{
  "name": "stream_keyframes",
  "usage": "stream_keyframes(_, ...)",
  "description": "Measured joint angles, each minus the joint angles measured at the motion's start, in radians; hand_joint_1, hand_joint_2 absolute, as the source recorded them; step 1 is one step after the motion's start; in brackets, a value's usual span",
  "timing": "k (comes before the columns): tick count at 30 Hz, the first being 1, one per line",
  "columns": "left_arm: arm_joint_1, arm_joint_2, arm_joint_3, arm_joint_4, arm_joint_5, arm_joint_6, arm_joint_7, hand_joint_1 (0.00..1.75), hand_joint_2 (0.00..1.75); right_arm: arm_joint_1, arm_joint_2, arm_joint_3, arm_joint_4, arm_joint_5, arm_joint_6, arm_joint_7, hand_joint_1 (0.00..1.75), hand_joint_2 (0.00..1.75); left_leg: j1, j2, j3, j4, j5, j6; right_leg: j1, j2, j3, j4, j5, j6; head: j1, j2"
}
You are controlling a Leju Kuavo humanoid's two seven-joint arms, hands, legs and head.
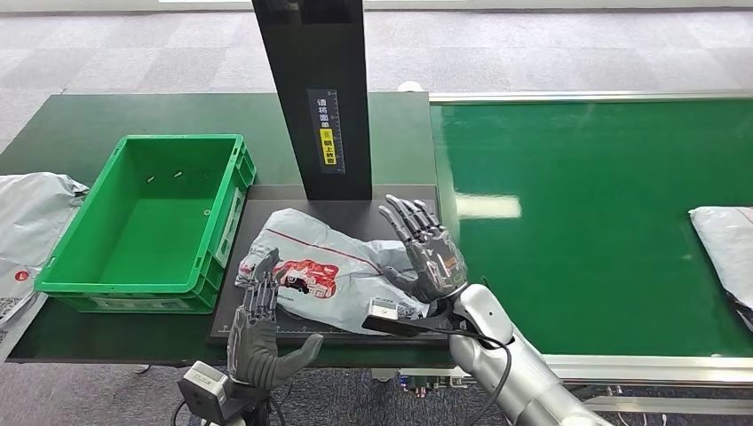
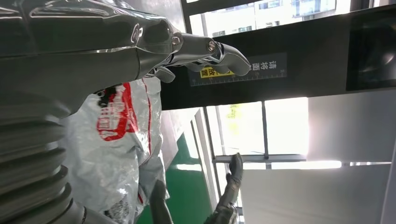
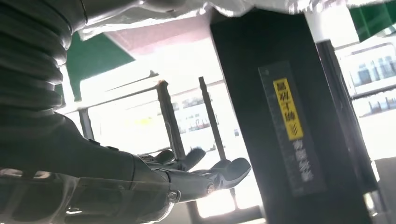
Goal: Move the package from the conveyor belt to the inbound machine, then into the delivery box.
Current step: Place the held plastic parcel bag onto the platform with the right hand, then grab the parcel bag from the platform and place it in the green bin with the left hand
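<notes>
The package (image 1: 333,271), a grey mailer with red print, lies flat on the black platform of the inbound machine (image 1: 355,213), in front of the machine's black upright column (image 1: 311,89). I judge the first leg, belt to machine, done; the red-printed side sits face up under the column.

My left hand (image 1: 259,324) sits at the package's near-left corner, fingers spread and extended, fingertips touching or just over the edge; it holds nothing. My right hand (image 1: 426,253) stands at the package's right side, palm turned inward, fingers wide and upright, also holding nothing. I cannot tell whether its palm touches the bag. The two hands flank the mailer, which suits a two-sided scoop: thin, slack plastic would slip out of a one-handed pinch.

The green crate (image 1: 146,217), the delivery box, stands open just beside the platform on the left. Another grey package (image 1: 724,244) waits on the green conveyor belt (image 1: 577,195) to the right.
</notes>
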Motion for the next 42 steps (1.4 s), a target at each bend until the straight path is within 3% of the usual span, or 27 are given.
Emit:
stream_keyframes(5,-0.006,0.0,0.0,0.003,-0.003,0.018,0.01,0.0,1.75,0.07,0.022,-0.143,-0.067,-0.231,0.108,-0.136,0.0,1.75,0.0,0.0,0.0,0.0,0.0,0.0,0.0,0.0,0.0,0.0,0.0,0.0,0.0,0.0)
stream_keyframes(9,-0.016,0.0,-0.002,0.009,-0.127,0.13,0.03,0.0,1.75,0.156,0.03,-0.234,-0.205,-0.473,0.306,-0.26,0.0,1.75,0.001,0.0,-0.001,0.0,0.0,0.0,0.0,0.0,-0.001,0.0,0.0,0.0,0.0,0.0)
stream_keyframes(14,-0.052,-0.001,-0.024,0.041,-0.344,0.277,0.065,0.0,1.75,0.277,0.036,-0.335,-0.411,-0.717,0.538,-0.286,0.0,1.75,0.0,-0.001,-0.002,0.0,0.0,0.0,0.0,-0.001,-0.002,0.0,0.0,0.0,0.0,0.0)
stream_keyframes(18,-0.129,-0.014,-0.049,0.107,-0.65,0.396,0.185,0.0,1.75,0.375,0.065,-0.446,-0.533,-0.784,0.662,-0.289,0.0,1.75,0.0,-0.003,-0.002,0.0,0.0,0.0,0.0,-0.004,-0.002,0.0,0.0,0.0,0.0,0.0)
stream_keyframes(21,-0.202,-0.026,-0.059,0.16,-0.791,0.367,0.298,0.0,1.75,0.442,0.094,-0.532,-0.603,-0.782,0.713,-0.289,0.0,1.75,0.0,-0.003,-0.002,0.0,0.0,0.0,0.0,-0.004,-0.002,0.0,0.0,0.0,0.0,0.0)
stream_keyframes(26,-0.32,-0.033,-0.061,0.287,-0.979,0.203,0.572,0.0,1.75,0.515,0.128,-0.622,-0.672,-0.74,0.736,-0.288,0.0,1.75,0.0,-0.002,-0.002,0.0,0.001,0.0,0.0,-0.003,-0.002,0.0,0.001,0.0,0.0,0.0)
stream_keyframes(31,-0.391,-0.034,-0.046,0.419,-1.061,0.134,0.689,0.0,1.75,0.541,0.162,-0.669,-0.69,-0.74,0.772,-0.268,0.0,1.75,0.0,-0.002,-0.002,0.0,0.001,0.0,0.0,-0.002,-0.002,0.0,0.0,0.0,0.0,0.0)
stream_keyframes(32,-0.397,-0.034,-0.036,0.439,-1.063,0.118,0.705,0.07,1.75,0.542,0.168,-0.674,-0.69,-0.737,0.775,-0.268,0.0,1.75,0.0,-0.002,-0.002,-0.001,0.001,0.0,0.0,-0.002,-0.002,0.0,0.0,0.0,0.0,0.0)
stream_keyframes(36,-0.431,-0.033,0.012,0.513,-1.049,0.006,0.732,1.69,1.75,0.543,0.185,-0.687,-0.689,-0.721,0.784,-0.267,0.0,1.75,0.0,-0.002,0.004,-0.003,-0.001,-0.001,0.0,-0.003,0.005,0.0,-0.001,-0.001,0.0,0.0)
stream_keyframes(42,-0.447,-0.025,0.085,0.572,-1.026,-0.036,0.694,1.75,1.75,0.551,0.203,-0.715,-0.701,-0.724,0.76,-0.253,0.0,1.75,0.0,0.002,0.02,-0.006,-0.008,-0.001,-0.001,-0.001,0.02,-0.001,-0.005,-0.005,0.0,0.0)
